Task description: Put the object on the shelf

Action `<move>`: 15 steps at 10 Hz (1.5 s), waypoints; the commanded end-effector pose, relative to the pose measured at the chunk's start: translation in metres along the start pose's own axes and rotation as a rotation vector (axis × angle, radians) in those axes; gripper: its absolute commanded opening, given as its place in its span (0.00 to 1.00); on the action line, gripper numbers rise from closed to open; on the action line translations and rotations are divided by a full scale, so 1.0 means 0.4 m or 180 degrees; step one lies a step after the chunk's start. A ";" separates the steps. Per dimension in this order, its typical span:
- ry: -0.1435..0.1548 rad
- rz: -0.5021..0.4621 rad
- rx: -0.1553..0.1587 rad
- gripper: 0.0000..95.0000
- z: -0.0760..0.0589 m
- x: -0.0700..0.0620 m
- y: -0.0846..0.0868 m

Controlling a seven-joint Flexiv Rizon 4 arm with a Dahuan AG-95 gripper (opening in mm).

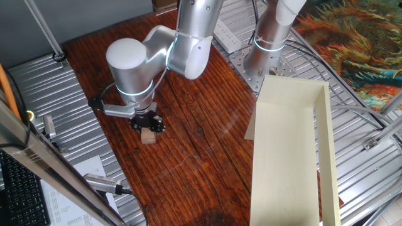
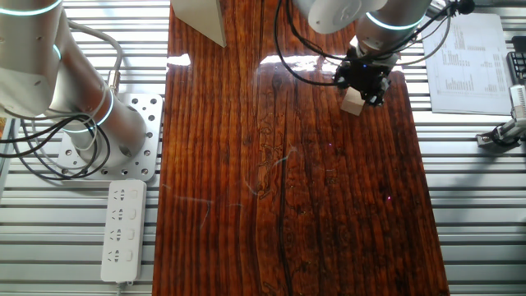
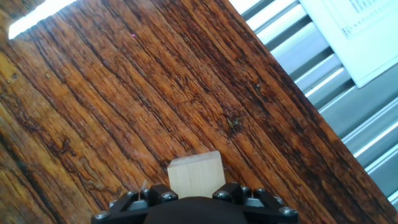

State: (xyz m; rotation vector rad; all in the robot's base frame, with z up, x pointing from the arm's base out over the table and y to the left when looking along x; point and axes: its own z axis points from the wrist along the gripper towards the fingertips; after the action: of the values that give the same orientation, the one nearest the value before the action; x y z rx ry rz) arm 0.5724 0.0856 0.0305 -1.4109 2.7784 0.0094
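The object, a small pale wooden cube (image 1: pixel 148 136), sits at the left side of the dark wooden table, directly under my gripper (image 1: pixel 147 125). In the hand view the cube (image 3: pixel 196 172) fills the gap between the two black fingers, and my gripper (image 3: pixel 196 191) is shut on it. The other fixed view shows the cube (image 2: pixel 352 102) sticking out below the gripper (image 2: pixel 362 87) near the table's far right. The shelf (image 1: pixel 286 157), a long cream open box, lies at the right of the table. Only its corner (image 2: pixel 197 18) shows in the other fixed view.
My silver arm's base (image 1: pixel 270 44) stands on a metal plate behind the shelf. A white power strip (image 2: pixel 123 230) lies beside the table. Printed paper (image 2: pixel 464 57) and a keyboard (image 1: pixel 19 188) lie off the table's edge near the gripper.
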 end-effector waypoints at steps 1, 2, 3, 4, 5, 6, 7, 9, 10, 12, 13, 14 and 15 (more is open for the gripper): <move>0.0015 0.0081 0.0012 0.00 0.000 -0.001 -0.001; 0.0029 0.0106 0.0024 0.00 0.000 -0.001 -0.001; 0.0035 0.0089 0.0028 0.00 0.000 -0.001 -0.001; 0.0039 0.0065 0.0031 0.00 0.000 -0.001 -0.001; 0.0039 0.0067 0.0028 0.00 -0.003 -0.001 -0.001; 0.0037 0.0115 0.0027 0.00 -0.014 -0.001 -0.002; 0.0036 0.0150 0.0033 0.00 -0.026 -0.001 -0.002; 0.0055 0.0229 0.0052 0.00 -0.070 -0.001 0.001; 0.0047 0.0309 0.0048 0.00 -0.097 0.000 0.005; 0.0014 0.0425 0.0031 0.00 -0.150 0.002 0.018; -0.0018 0.0593 0.0014 0.00 -0.150 0.002 0.018; -0.0042 0.0642 -0.0012 0.00 -0.150 0.002 0.018; -0.0028 0.0676 -0.0006 0.00 -0.150 0.002 0.018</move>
State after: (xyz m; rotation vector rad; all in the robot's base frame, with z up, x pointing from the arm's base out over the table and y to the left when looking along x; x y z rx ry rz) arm 0.5651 0.0879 0.0891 -1.1169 2.9003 0.0193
